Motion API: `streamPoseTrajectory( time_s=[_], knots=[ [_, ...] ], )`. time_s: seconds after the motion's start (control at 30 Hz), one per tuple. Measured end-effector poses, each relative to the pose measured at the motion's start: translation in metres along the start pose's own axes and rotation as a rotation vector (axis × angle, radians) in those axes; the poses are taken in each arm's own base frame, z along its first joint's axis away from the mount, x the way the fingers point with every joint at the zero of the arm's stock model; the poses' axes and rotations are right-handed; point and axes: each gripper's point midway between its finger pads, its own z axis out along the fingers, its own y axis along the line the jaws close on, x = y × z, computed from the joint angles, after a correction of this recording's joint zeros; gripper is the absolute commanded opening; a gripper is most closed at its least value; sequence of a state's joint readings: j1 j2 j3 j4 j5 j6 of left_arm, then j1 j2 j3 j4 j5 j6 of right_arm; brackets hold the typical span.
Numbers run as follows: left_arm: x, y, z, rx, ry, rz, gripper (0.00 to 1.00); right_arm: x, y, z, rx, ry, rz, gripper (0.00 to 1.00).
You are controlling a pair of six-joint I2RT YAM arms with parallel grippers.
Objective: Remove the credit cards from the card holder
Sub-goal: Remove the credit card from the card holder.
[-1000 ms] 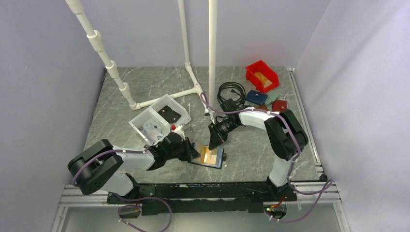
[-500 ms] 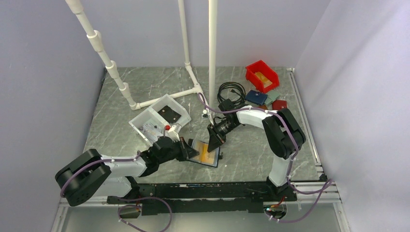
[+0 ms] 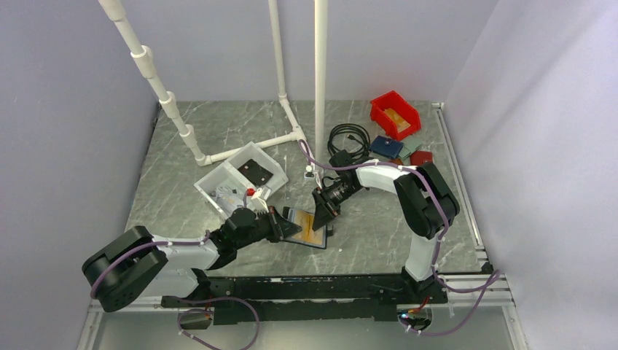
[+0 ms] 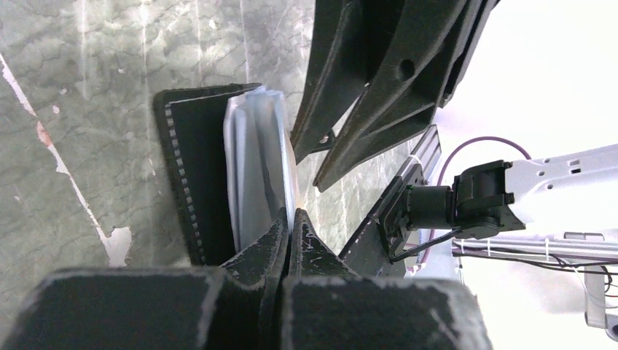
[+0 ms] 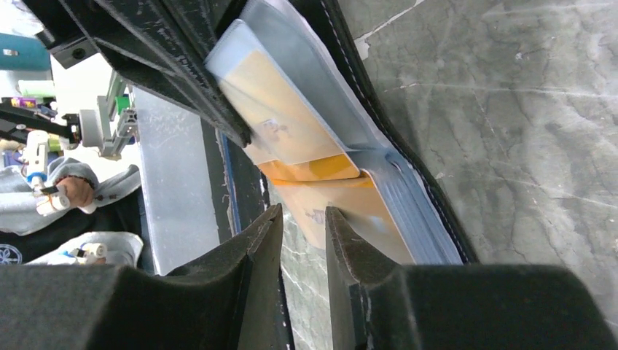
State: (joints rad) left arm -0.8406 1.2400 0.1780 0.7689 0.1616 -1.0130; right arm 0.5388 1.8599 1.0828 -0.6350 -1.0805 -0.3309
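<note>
The black card holder point(image 3: 321, 241) lies open on the table, its clear sleeves point(image 4: 259, 168) fanned up. A gold-tan credit card point(image 5: 280, 102) sits inside a sleeve and a second orange-gold card point(image 5: 342, 200) lies in the sleeve beneath it. I see no pale greyish card. My left gripper point(image 4: 289, 219) is shut on the edge of a clear sleeve and holds it up. My right gripper point(image 5: 304, 219) is open by a narrow gap at the holder's near edge. One of its fingertips point(image 5: 339, 226) lies over the lower card's corner, with bare table between the fingers.
A white bin point(image 3: 240, 179) stands just behind my left gripper. A white pipe frame point(image 3: 284, 138) stands at the back left and centre, and a black cable coil point(image 3: 348, 138), a red bin point(image 3: 395, 114) and small wallets point(image 3: 386, 147) lie at the back right.
My left gripper has risen, and the holder has moved a little left and away from the table's front edge. My right gripper has stayed at the holder's edge.
</note>
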Motion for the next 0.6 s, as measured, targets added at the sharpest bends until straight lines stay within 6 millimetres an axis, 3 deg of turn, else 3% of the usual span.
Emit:
streamPoseTrajectory(
  time_s=[0.27, 0.6],
  knots=[
    [-0.004, -0.009, 0.000, 0.037, -0.014, -0.001, 0.00, 0.000, -0.004, 0.000, 0.024, 0.004, 0.019, 0.34],
    [-0.007, -0.016, 0.002, 0.086, -0.027, -0.027, 0.00, -0.005, 0.012, -0.002, -0.073, -0.033, 0.021, 0.41]
  ],
)
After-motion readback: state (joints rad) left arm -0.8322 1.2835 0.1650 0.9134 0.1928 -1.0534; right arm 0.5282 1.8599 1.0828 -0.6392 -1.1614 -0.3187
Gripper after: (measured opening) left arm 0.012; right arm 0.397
